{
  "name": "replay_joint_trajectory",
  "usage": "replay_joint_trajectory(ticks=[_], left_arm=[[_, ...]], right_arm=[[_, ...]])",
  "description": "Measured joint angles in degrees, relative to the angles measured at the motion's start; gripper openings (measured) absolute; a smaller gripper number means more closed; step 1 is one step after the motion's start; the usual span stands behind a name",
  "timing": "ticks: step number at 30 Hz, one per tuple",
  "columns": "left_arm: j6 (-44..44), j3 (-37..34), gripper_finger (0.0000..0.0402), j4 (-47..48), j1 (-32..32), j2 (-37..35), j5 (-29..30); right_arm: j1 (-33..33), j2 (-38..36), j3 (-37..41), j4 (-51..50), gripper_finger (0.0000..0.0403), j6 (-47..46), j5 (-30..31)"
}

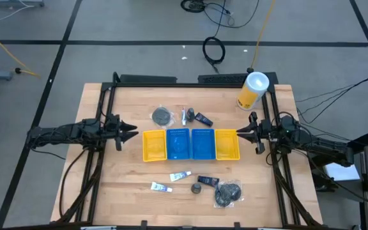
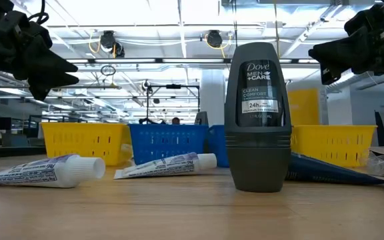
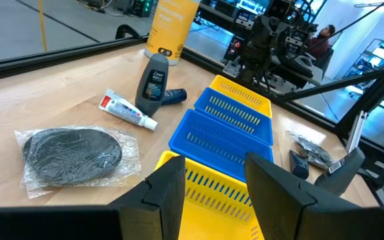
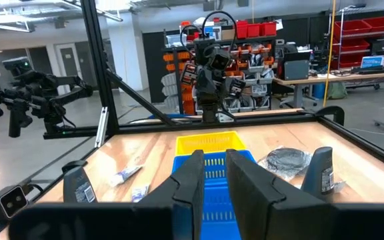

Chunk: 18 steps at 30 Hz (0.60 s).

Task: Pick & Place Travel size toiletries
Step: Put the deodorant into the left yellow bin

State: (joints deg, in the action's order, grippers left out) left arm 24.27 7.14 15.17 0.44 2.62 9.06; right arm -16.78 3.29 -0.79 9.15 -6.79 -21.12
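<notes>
High view: the toiletries sit in two clusters either side of the bin row (image 1: 190,144), nothing binned yet. The bins run yellow, blue, blue, yellow between the two grippers.

Cluster towards the right gripper (image 1: 248,132), on the near half of the surface (image 1: 107,191): two white toothpaste tubes (image 1: 179,176), a Dove roll-on (image 2: 257,117) standing upright (low view), a dark navy packet (image 1: 207,181) and a bagged grey-black bundle (image 1: 228,193).

Cluster on the far half, about midway between the grippers: a round dark pad in clear wrap (image 3: 69,155), a small toothpaste tube (image 3: 128,111), a grey Dove bottle (image 3: 153,83) upright, and a navy item just behind it, touching or nearly so.

Handling, my read:
- Tubes: light, soft; pinch across the middle, flat sides, not the cap.
- Roll-on: rigid, smooth, top-heavy; grip across the waist from above, it will tip easily if nudged.
- Wrapped pad and bundle: floppy, slippery film; pinch the pad's body, not the loose wrap.

Left gripper (image 1: 128,132) hangs off the yellow end bin, fingers (image 3: 169,193) clearly apart, nothing between them. The right gripper sits off the other yellow bin, fingers (image 4: 193,179) narrowly apart, empty. Both are clear of the surface, no contact with anything.

Yellow canister (image 1: 253,90) stands behind the right gripper; not part of the job.
</notes>
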Motion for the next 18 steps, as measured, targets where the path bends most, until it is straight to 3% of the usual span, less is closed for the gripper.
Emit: replay_joint_trajectory(ticks=[18], left_arm=[[0.00, 0.00, 0.0157, -0.01, -0.01, 0.00, 0.00]], right_arm=[[0.02, 0.00, 0.01, 6.12, 0.0059, -1.58, 0.00]])
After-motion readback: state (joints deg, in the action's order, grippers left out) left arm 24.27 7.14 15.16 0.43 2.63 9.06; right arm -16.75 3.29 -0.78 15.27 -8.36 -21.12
